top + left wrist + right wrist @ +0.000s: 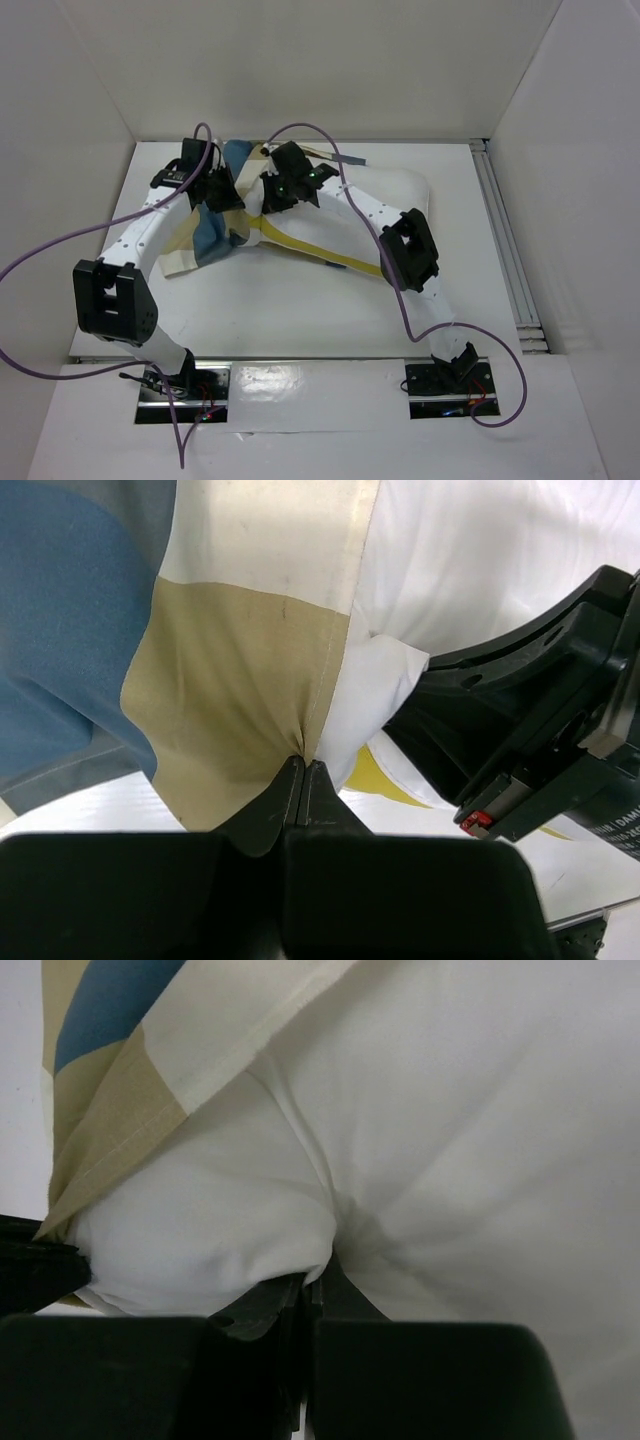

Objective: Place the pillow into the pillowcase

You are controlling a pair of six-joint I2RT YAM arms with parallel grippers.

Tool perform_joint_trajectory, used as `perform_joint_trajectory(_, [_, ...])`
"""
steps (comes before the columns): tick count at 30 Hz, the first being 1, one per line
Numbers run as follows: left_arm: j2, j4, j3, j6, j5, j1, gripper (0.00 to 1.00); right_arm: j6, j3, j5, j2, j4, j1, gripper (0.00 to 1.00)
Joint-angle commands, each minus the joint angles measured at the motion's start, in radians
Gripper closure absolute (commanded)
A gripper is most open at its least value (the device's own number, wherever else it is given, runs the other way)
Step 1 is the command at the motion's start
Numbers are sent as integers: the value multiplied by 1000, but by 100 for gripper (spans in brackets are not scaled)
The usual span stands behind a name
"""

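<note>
Toward the far side of the white counter (pixel 300 310), the soft white quilted pillow with yellow piping (pixel 405 200) lies to the right and the blue, tan and cream checked fabric pillowcase (pixel 205 240) to the left, the two meeting between the arms' wrists. At that seam the left jaws are fully closed, pinching the pillowcase (pixel 230 680) at its stitched hem, on a tan block. Just beside that hem the right jaws are likewise closed, with a fold of the pillow (pixel 450 1140) bunched between them; the pillowcase (pixel 120 1110) drapes its edge over the pillow's corner. Most of the pillow looks to be outside the cover, so I judge the insertion to be only at its start. The next move calls for the left arm to lift the hem and hold the mouth wide while the right pushes the pinched corner leftward, deep inside, without dragging the cover along.
</note>
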Motion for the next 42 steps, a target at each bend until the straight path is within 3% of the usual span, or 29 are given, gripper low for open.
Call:
perform_joint_trajectory(1, [-45, -20, 8, -6, 74, -30, 100, 16, -51, 14, -19, 82, -1, 100])
perform_joint_trajectory(2, [-25, -6, 8, -6, 74, -30, 100, 16, -64, 14, -19, 82, -1, 100])
perform_joint_trajectory(3, [-14, 8, 8, -6, 74, -30, 94, 16, -85, 14, -31, 93, -1, 100])
perform_joint_trajectory(10, [76, 58, 19, -4, 74, -30, 94, 16, -139, 25, -78, 105, -1, 100])
perform_joint_trajectory(14, [99, 58, 39, -4, 63, -30, 80, 16, -148, 25, -88, 114, -1, 100])
perform_joint_trajectory(16, [99, 58, 39, -4, 63, -30, 67, 16, -148, 25, -88, 114, -1, 100])
perform_joint_trajectory(18, [99, 58, 39, -4, 63, -30, 66, 16, -148, 25, -88, 114, -1, 100])
perform_joint_trajectory(19, [99, 58, 39, -4, 54, -30, 71, 16, -148, 25, -88, 114, -1, 100])
perform_joint_trajectory(22, [90, 68, 30, -4, 54, -30, 71, 16, -137, 16, -78, 114, -1, 100])
perform_joint_trajectory(26, [90, 68, 30, -13, 43, -30, 97, 16, -128, 16, -78, 114, -1, 100])
perform_joint_trajectory(27, [90, 68, 30, -13, 43, -30, 100, 16, -128, 16, -78, 114, -1, 100])
perform_joint_trajectory(42, [-65, 40, 30, -13, 257, -39, 100, 26, 50, 45, 1, 71, -20, 100])
